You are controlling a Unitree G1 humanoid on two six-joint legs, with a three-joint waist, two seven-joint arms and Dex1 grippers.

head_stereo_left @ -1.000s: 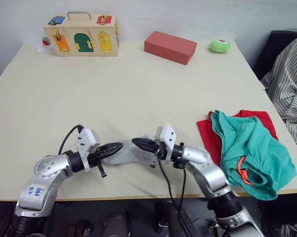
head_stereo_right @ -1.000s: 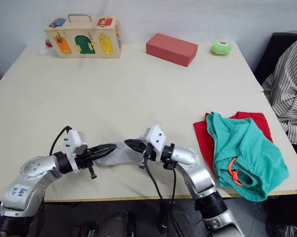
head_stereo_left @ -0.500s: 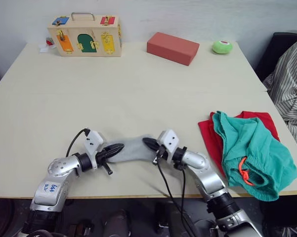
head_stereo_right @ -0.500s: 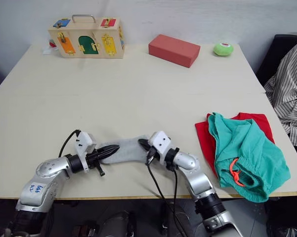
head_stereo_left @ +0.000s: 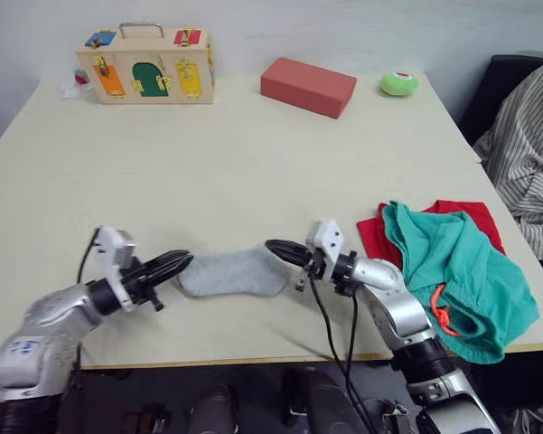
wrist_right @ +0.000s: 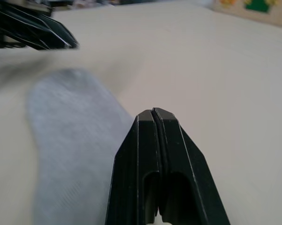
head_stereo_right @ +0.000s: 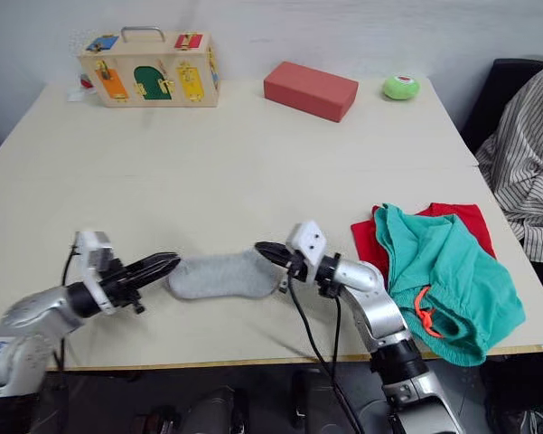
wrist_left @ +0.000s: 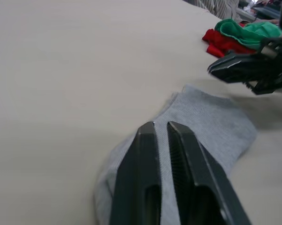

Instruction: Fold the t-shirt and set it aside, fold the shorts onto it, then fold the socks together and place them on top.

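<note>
fingers of the left gripper (head_stereo_left: 176,263) are pressed together with only a thin slit between them, tip at the left end of the socks (head_stereo_left: 235,272); in the left wrist view the tips lie over the grey knit, but i cannot tell whether any cloth is caught between them. the right gripper (head_stereo_left: 280,250) is also pressed shut, its tip at the right end of the socks, and whether it touches the cloth or pinches any is not clear either.

the socks lie flat on the table (head_stereo_left: 253,163) near its near edge, between the two grippers, as one grey patch; a second layer is not distinguishable. they look light, limp and thin, likely to drag and bunch if pushed, and to droop from any single pinch point. a hold at the cuff edge or toe edge, taking both layers at once, seems the safest; a grip in the middle would probably lift one layer only.

to the right, the shorts (head_stereo_left: 452,271) lie crumpled on the red t-shirt (head_stereo_left: 376,242), near the right edge, so the stack looks ready for the socks. its top is soft and uneven, so a small bundle may slide off.
</note>
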